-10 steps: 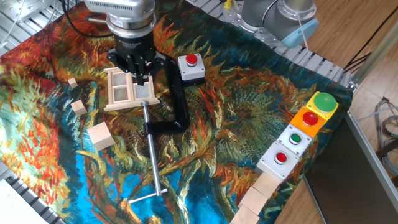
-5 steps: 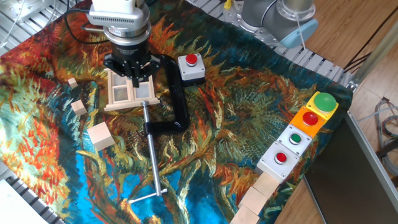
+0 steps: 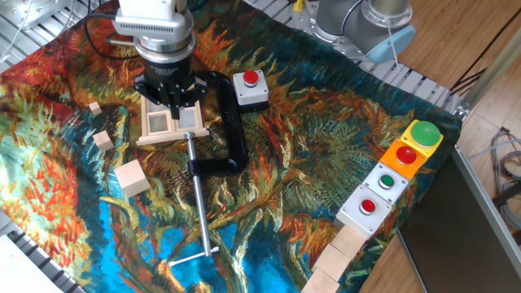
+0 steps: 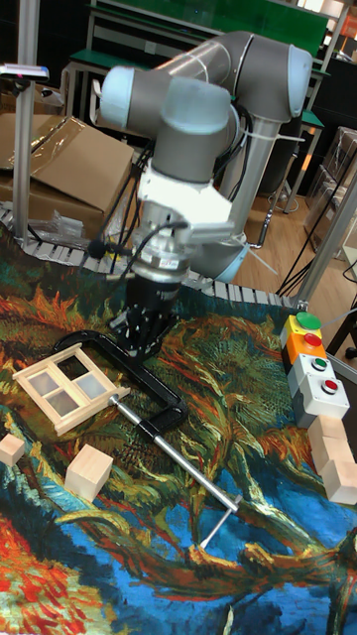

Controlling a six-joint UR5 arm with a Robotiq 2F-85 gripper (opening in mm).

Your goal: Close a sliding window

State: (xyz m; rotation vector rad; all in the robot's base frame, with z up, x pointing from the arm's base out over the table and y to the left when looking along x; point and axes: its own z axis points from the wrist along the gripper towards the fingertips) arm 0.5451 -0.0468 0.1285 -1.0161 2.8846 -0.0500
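Observation:
The sliding window [image 3: 159,124] is a small pale wooden frame lying flat on the patterned cloth at the upper left. In the tall fixed view the sliding window [image 4: 65,386] shows one dark pane and pale ones beside it. My gripper [image 3: 172,106] points straight down over the window's far edge, near the middle bar, and its black fingers converge to a point. In the tall fixed view my gripper [image 4: 139,344] hangs just past the window's far right corner, close to the clamp. Nothing is held between the fingers. Contact with the window cannot be told.
A black C-clamp [image 3: 232,130] with a long metal rod [image 3: 200,203] lies right of the window. A grey box with a red button [image 3: 250,89] stands behind it. Wooden cubes [image 3: 132,179] lie at left, button boxes [image 3: 396,167] and more blocks [image 3: 342,252] at right.
My gripper has shifted a little to the left along the window's far edge, mostly in the first half second. The window frame has stayed in place.

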